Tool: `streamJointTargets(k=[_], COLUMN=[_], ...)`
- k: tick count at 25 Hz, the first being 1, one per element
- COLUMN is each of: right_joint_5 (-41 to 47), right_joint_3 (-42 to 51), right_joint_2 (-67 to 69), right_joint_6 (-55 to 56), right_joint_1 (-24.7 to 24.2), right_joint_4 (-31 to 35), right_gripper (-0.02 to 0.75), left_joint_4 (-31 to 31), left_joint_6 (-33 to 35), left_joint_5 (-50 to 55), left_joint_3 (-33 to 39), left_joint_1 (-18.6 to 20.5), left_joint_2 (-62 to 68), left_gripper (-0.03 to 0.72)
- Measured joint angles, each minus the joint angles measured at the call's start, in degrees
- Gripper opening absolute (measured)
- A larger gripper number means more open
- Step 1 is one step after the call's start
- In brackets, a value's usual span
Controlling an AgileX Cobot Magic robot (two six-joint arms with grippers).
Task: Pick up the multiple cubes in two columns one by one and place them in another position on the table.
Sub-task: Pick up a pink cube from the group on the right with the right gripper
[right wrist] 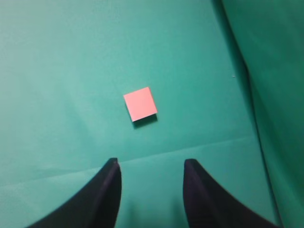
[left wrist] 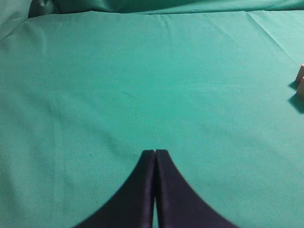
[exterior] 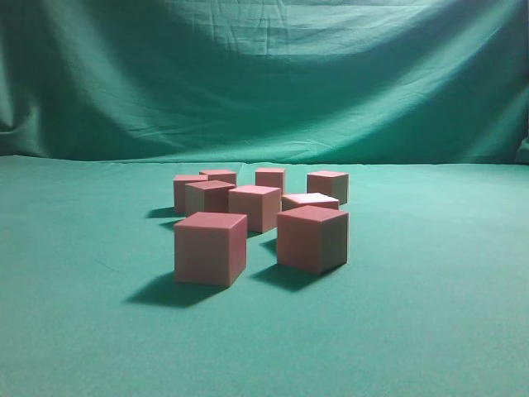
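Two pincers: right pincer stands about half open with nothing between its fingers; left pincer is pressed closed, empty.
Below right pincer: single cube alone on the table, apparently its set-down spot.
Cube's lie: flat, slightly turned; no long axis.
Other cubes: nine, clustered mid-table, perhaps hiding more.

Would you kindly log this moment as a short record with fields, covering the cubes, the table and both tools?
cubes: nine visible clustered mid-table in the exterior view, nearest one
lone cube: one lies apart on the cloth, seen from above by the right wrist camera
table: green cloth, slightly creased
left tool: shut, empty, over bare cloth
right tool: open, empty, above the lone cube
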Motion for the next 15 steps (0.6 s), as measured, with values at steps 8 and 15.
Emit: streamJointTargets(k=[8,15], right_joint_5=[-5.2,-8.79], right_joint_3=[0.0,0.0], right_joint_2=[10.88,16.76], right_joint_6=[-5.43,-7.28], right_joint_1=[-0.37,-0.37], right_joint_4=[2.83,2.86], right_gripper=[0.32,0.653], left_joint_4=[0.0,0.0], left_joint_6=[0.0,0.0], left_joint_5=[0.0,0.0], left_joint_3=[0.0,0.0], left_joint_1=[0.0,0.0], left_joint_2=[0.0,0.0], left_gripper=[0.0,0.0])
